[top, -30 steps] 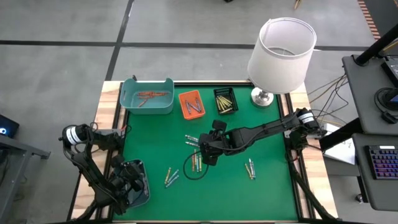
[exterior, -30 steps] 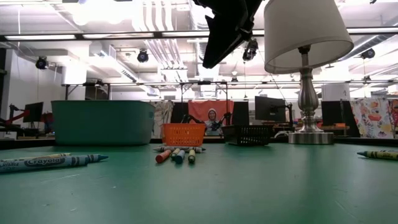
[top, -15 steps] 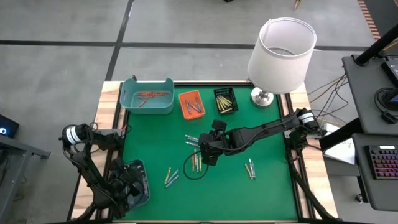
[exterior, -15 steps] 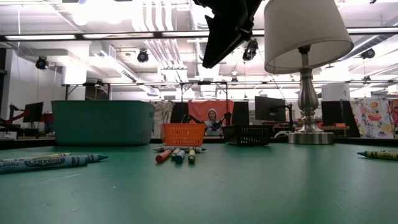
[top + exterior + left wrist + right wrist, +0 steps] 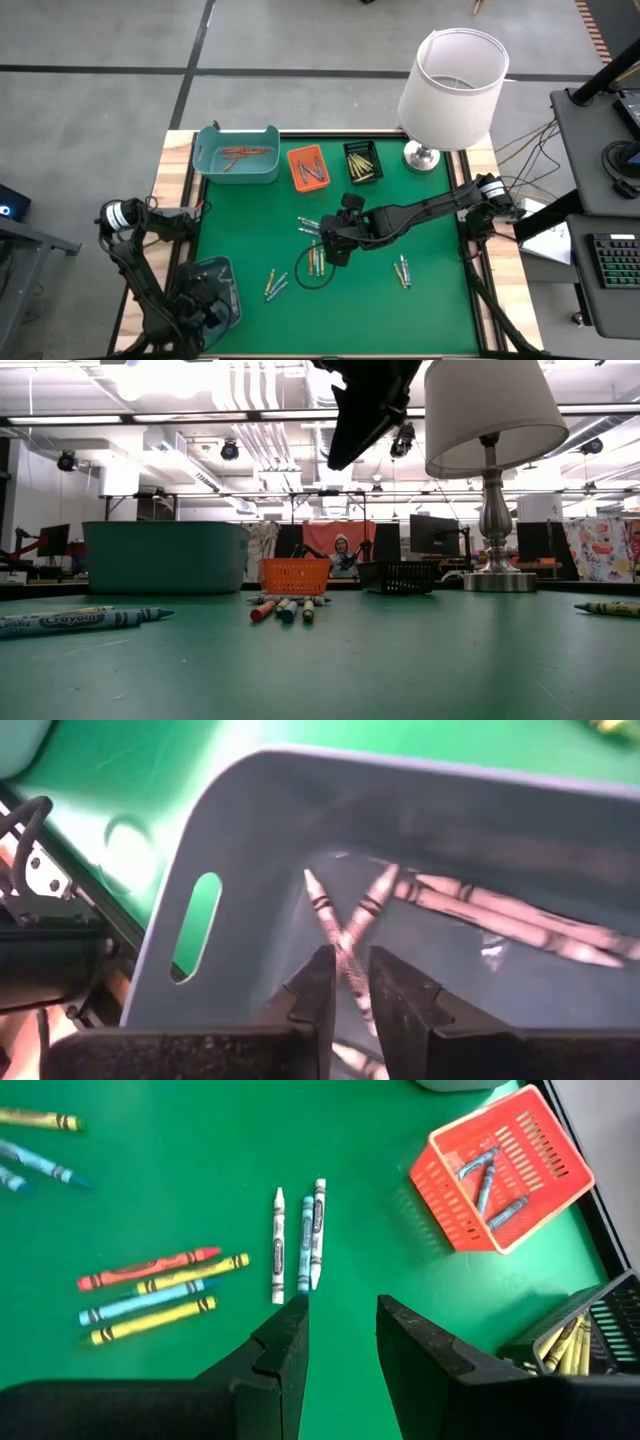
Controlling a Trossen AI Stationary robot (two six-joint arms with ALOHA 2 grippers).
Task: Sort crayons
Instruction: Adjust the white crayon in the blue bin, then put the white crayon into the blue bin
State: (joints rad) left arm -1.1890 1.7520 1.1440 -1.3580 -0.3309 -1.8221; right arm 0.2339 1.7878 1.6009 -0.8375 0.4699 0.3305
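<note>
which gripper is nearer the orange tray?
Right. The right gripper hangs over mid-table, a short way in front of the orange tray. The left gripper is at the near left corner, over the grey tray, far from it.

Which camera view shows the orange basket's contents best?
The right wrist view: the orange basket lies open, blue crayons inside. The high view shows it small; the low view shows only its side wall; the left wrist view misses it.

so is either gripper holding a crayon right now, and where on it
The right gripper is open and empty above the mat. The left gripper sits over grey crayons in the grey tray; no hold can be told.
</note>
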